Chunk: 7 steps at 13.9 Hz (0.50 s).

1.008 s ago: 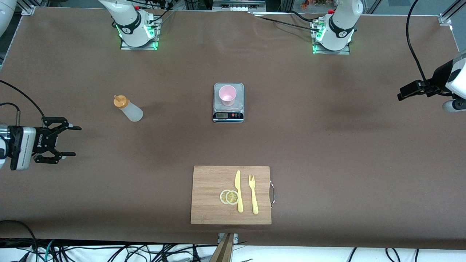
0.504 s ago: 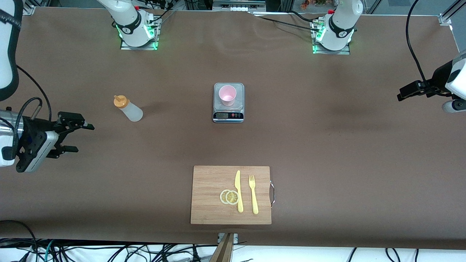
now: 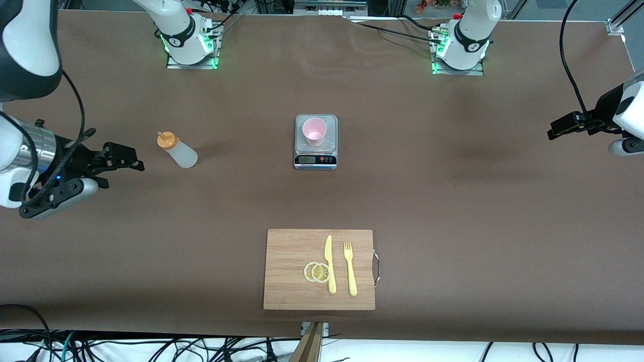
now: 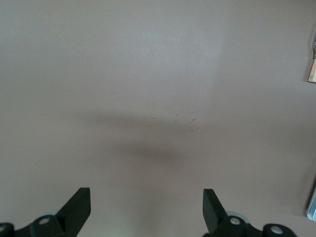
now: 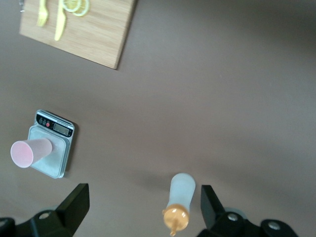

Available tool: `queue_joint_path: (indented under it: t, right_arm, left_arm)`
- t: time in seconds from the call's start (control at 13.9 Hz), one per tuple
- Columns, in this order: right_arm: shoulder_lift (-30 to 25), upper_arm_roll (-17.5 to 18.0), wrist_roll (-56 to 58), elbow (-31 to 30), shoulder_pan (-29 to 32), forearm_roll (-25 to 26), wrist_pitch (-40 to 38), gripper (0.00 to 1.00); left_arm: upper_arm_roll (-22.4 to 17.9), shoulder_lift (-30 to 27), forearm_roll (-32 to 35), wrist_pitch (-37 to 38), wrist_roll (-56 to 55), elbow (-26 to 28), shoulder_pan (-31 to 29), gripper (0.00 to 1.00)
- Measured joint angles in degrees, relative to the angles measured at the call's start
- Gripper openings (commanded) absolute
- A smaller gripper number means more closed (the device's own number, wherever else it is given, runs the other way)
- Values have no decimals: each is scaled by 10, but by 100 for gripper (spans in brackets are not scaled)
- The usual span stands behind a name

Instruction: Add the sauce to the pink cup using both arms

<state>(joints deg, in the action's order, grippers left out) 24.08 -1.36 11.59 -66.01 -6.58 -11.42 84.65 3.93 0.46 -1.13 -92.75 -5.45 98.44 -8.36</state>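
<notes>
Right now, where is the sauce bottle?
In the front view the sauce bottle stands on the table toward the right arm's end, level with the scale that carries the pink cup. The right tool is open beside it.

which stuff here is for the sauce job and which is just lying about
For the job:
- sauce bottle, standing toward the right arm's end of the table
- pink cup, on the scale
- right gripper, open, near the bottle
- left gripper, open, waiting at the left arm's end of the table

Lying about:
- cutting board
- knife
- fork
- lemon slices
</notes>
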Motion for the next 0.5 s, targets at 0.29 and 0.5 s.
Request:
queue_joint_path:
  t: [0.29,0.5]
  right_arm:
    - [-48,10,-99,-56,-2,44,-6,100]
    - [-81,10,-95,-110,1,78,-6,100]
  left_arm:
    - [0,0,0,-3,0,0,0,100]
    - [0,1,0,-3,0,0,0,100]
